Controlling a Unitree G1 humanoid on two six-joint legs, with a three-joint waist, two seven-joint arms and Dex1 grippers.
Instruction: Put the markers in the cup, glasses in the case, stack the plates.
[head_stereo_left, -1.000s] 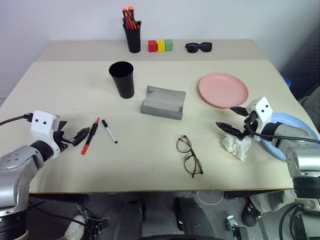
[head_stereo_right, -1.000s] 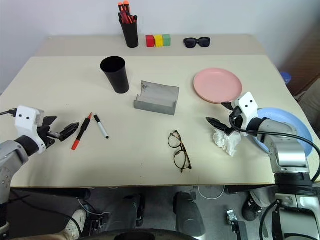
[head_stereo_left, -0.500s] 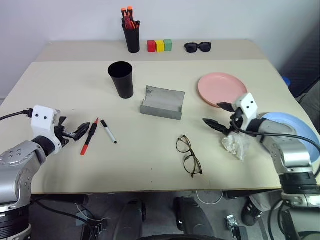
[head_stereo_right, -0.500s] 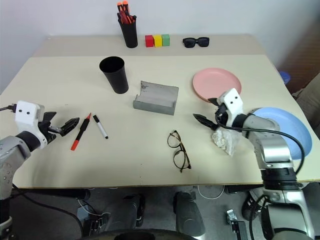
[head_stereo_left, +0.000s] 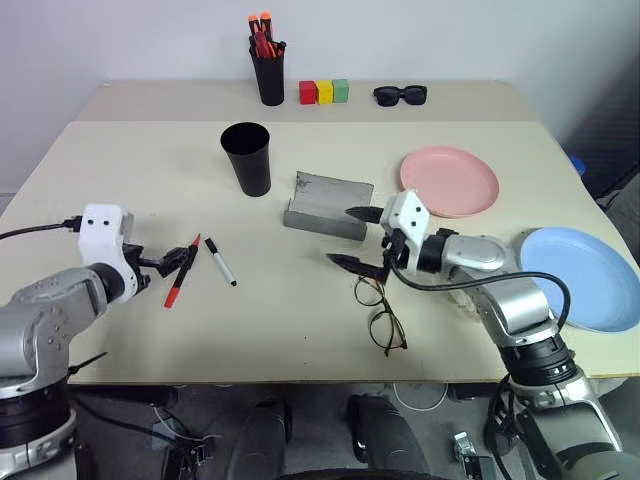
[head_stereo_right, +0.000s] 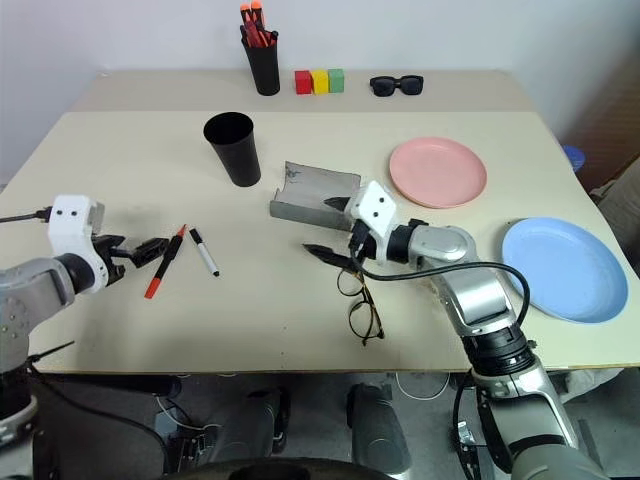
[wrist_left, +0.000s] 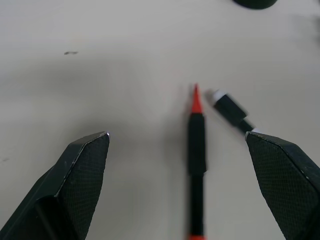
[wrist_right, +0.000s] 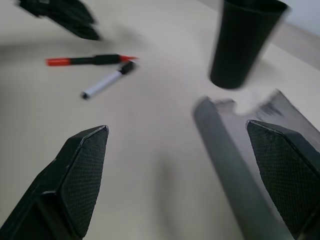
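Fingers of the left gripper (head_stereo_left: 170, 263) are spread wide at the red marker (head_stereo_left: 180, 279), with the white marker (head_stereo_left: 220, 263) just right. Farther right, the right gripper (head_stereo_left: 355, 238) is held wide open between the grey case (head_stereo_left: 327, 205) and the wire-rimmed glasses (head_stereo_left: 381, 313).

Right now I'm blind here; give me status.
Both pincers open, empty. Left pincer at red marker. Right pincer above glasses, beside open case. Nothing blocking.

Markers (head_stereo_left: 200, 267) left of glasses (head_stereo_left: 379, 313); case (head_stereo_left: 327, 205) behind, apparently open.
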